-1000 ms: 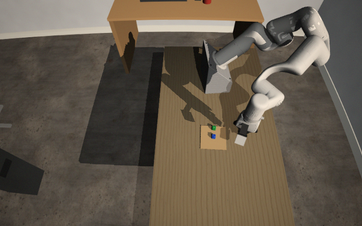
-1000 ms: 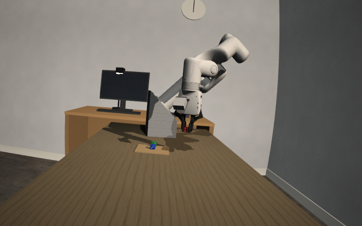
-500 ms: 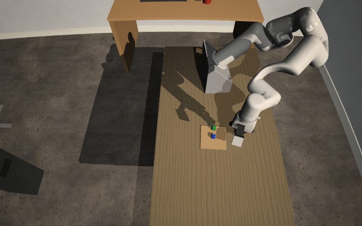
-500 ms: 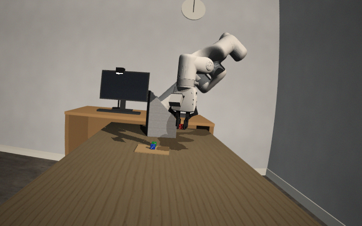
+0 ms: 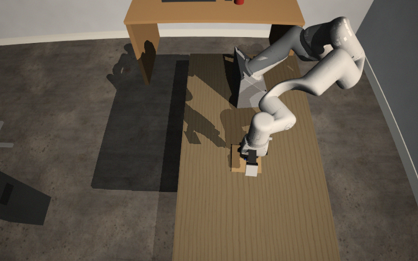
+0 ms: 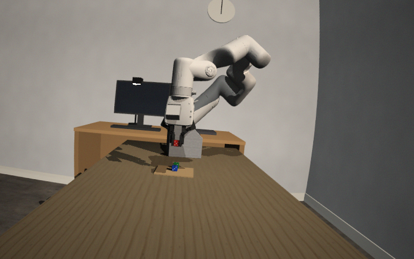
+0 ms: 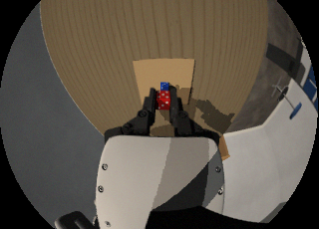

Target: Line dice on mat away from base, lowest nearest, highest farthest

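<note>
The gripper (image 6: 176, 144) (image 7: 162, 94) is shut on the red die (image 6: 176, 142) (image 7: 163, 101) and holds it well above the tan mat (image 5: 237, 168) (image 6: 186, 172) (image 7: 150, 72). The blue die (image 6: 174, 168) (image 7: 164, 85) rests on the mat; in the wrist view it shows just beyond the red die. The green die (image 6: 176, 163) stands behind the blue die, on the base side, partly hidden by it. In the wrist view the green die is hidden. In the top view the arm covers the dice almost wholly. The top numbers are too small to read surely.
The mat lies on the long wooden table (image 5: 253, 213) (image 6: 171, 218). The grey base block (image 5: 250, 93) (image 6: 192, 144) stands behind the mat. A desk (image 5: 211, 14) (image 6: 90, 128) with a monitor (image 6: 142, 97) is farther back. The arm's shadow falls across the table and part of the mat.
</note>
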### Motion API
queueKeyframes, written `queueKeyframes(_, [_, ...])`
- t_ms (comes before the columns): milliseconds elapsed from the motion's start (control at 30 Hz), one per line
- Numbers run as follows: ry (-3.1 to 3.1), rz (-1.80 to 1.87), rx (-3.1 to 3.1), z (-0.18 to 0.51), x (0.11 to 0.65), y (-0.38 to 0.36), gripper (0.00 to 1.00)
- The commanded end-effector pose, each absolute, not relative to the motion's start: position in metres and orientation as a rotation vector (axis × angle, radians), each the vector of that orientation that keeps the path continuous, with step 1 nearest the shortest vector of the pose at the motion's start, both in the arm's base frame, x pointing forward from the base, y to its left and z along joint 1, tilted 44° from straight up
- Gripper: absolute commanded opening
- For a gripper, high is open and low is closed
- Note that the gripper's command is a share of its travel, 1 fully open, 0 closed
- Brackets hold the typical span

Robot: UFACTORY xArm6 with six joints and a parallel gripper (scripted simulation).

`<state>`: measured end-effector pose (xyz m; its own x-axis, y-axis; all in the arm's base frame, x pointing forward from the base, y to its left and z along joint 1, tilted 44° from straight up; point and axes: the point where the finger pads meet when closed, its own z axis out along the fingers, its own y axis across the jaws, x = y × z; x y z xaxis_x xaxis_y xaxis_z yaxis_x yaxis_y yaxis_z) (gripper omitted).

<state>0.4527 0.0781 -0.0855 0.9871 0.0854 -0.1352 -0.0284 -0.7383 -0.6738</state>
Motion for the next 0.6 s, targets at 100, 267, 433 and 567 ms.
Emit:
queueKeyframes(100, [-0.059,0.197,-2.386,-0.088,0.458,0.075,0.15])
queueKeyframes(267, [-0.059,0.197,-2.386,-0.088,0.458,0.075,0.15])
queueKeyframes(433, [-0.06,0.197,-2.385,-0.093,0.457,0.08,0.15])
queueKeyframes(567, [-0.06,0.197,-2.385,-0.103,0.455,0.089,0.15])
